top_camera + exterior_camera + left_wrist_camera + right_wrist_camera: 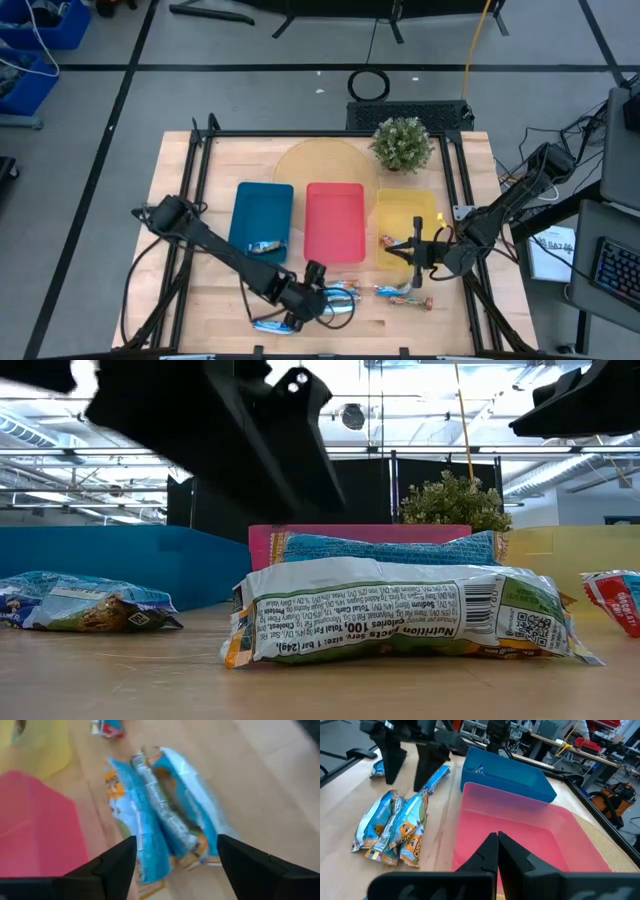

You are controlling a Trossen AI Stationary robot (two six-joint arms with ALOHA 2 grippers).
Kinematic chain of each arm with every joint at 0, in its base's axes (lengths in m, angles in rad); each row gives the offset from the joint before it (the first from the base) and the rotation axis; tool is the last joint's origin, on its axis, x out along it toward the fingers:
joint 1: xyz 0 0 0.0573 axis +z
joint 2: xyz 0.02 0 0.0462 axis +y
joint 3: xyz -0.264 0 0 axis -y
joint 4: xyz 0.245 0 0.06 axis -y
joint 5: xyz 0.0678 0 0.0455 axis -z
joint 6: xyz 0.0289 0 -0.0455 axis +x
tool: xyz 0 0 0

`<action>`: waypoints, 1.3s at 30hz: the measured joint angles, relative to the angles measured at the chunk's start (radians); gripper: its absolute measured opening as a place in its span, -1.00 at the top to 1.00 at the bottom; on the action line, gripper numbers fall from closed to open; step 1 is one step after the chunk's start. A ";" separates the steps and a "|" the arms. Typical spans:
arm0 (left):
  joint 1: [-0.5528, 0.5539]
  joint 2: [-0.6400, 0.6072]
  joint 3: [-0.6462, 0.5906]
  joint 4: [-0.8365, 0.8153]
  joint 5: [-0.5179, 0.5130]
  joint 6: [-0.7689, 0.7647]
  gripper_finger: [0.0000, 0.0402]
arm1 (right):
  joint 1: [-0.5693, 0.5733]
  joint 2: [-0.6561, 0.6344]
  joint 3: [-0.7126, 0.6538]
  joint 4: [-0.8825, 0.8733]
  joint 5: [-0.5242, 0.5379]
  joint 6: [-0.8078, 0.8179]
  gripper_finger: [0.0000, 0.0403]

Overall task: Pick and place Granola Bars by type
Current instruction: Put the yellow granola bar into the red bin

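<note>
Left gripper (322,300): near edge, jaws wide, poised over several shiny blue wrapped granola bars (160,815) lying side by side, touching none | Right gripper (498,851): fingers pressed together, empty, over the right side by the shallow yellow rectangular tray (405,226) | Other bars: one in the blue plastic tray (262,217) (near end), one orange-red (418,299) loose, right of the group | Pink-red tray (334,220) between.

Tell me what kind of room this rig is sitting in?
Most likely a robotics lab or workshop. The wooden table stands on a grey floor marked with dark lines, cluttered workbenches line the room behind, and the low view shows an open industrial ceiling with exposed beams.
</note>
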 joint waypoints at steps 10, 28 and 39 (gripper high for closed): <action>0.025 0.014 0.000 -0.006 -0.086 -0.006 -0.39 | 0.000 0.000 0.000 0.004 0.000 -0.011 1.00; 0.039 0.033 0.000 -0.014 -0.005 0.001 -0.02 | 0.000 0.001 0.000 -0.002 0.000 -0.008 1.00; 0.054 0.100 -0.001 0.015 -0.005 -0.003 0.15 | 0.000 0.001 0.000 -0.002 0.000 -0.008 1.00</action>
